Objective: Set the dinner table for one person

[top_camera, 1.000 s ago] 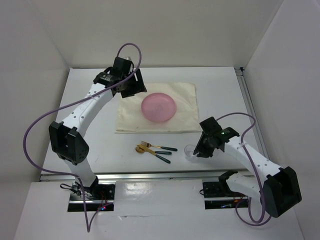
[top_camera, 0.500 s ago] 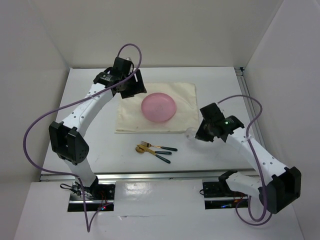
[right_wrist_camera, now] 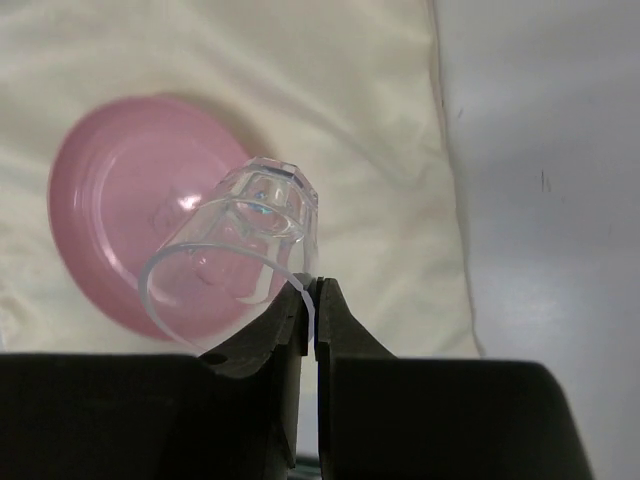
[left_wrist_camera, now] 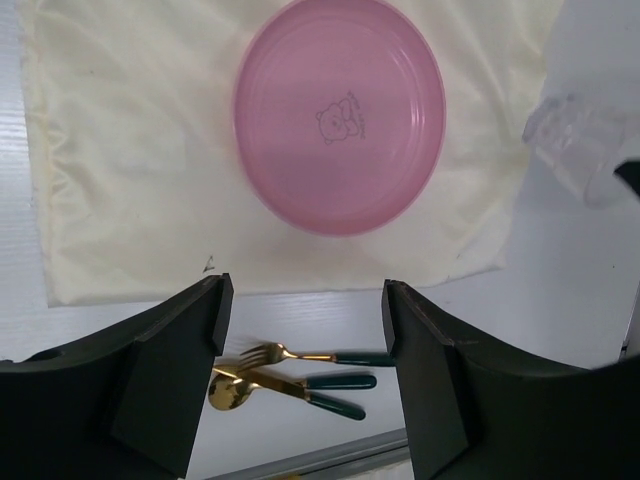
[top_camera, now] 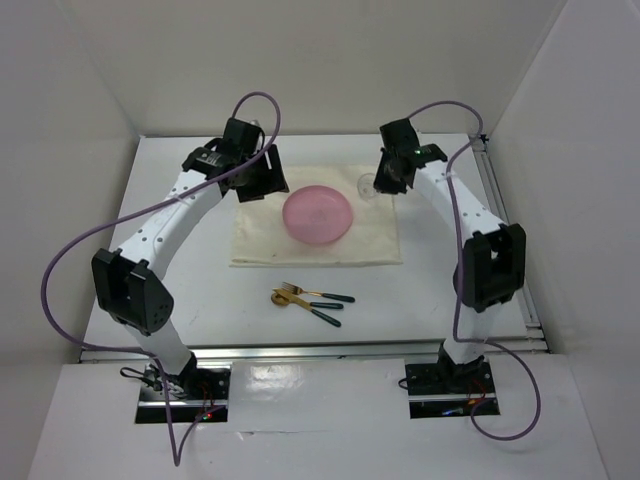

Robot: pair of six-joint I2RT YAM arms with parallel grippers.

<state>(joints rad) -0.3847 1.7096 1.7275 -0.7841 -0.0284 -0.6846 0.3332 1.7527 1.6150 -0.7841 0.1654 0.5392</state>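
Note:
The dinner table is a white top with metal rails. A cream cloth lies on it with a pink plate at its middle. My right gripper is shut on the rim of a clear cup and holds it tilted above the cloth's far right corner. The right wrist view shows the rim pinched between the fingers, the cup over the plate. My left gripper is open and empty above the cloth's far left corner. A gold fork, knife and spoon lie near the front.
The left wrist view looks down on the plate, the cloth, the cup at the right and the green-handled cutlery near the front rail. White walls enclose the table on three sides.
My right arm has swung from the front right of the table to the cloth's far right corner, carrying the clear cup. The left arm has barely moved.

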